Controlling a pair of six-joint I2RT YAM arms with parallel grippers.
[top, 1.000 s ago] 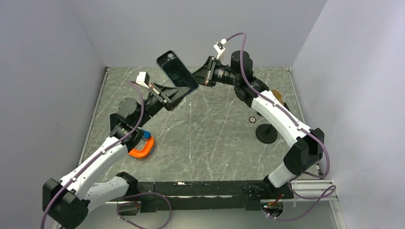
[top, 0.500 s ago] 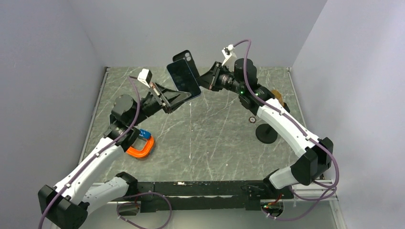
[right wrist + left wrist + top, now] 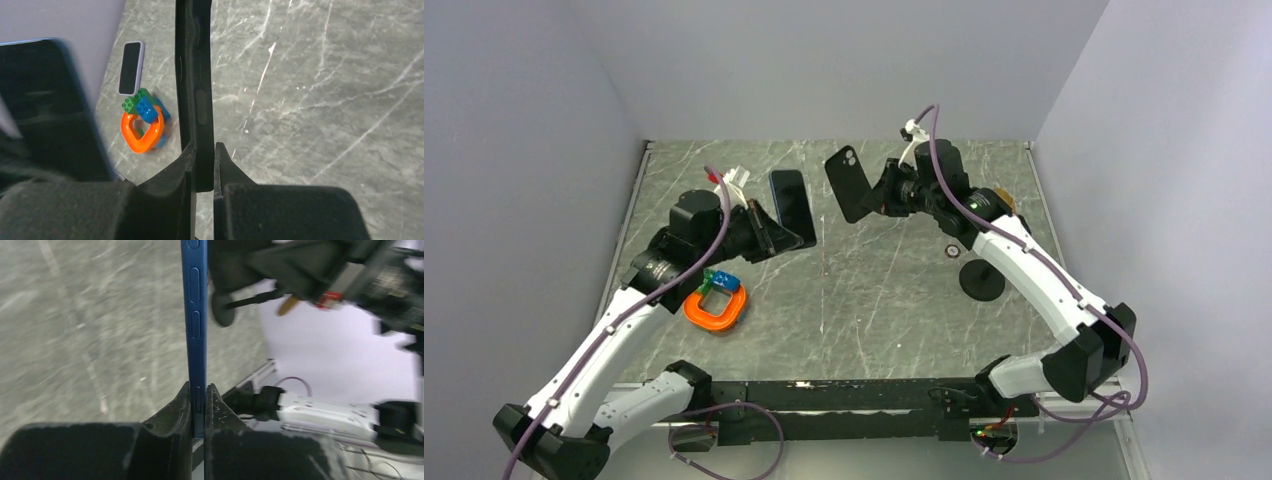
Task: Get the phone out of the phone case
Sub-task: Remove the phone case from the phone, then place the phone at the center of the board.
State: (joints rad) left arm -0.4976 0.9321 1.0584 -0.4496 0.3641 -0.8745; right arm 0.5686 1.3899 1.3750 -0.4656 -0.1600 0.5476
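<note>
The phone and the case have come apart since a second ago: then they were pressed together high over the far side of the table (image 3: 874,300), and now there is a clear gap between them. On the left, an orange ring with toy blocks (image 3: 715,305) lies on the table beside my left arm. The left gripper (image 3: 199,402) is clamped on the lower edge of the blue phone (image 3: 788,203), which stands upright in the air, out of its case. To its right, the black case (image 3: 848,183) hangs empty, camera cutout uppermost, pinched edge-on in the right gripper (image 3: 202,162). Further right, a black round stand (image 3: 982,278) sits on the table.
</note>
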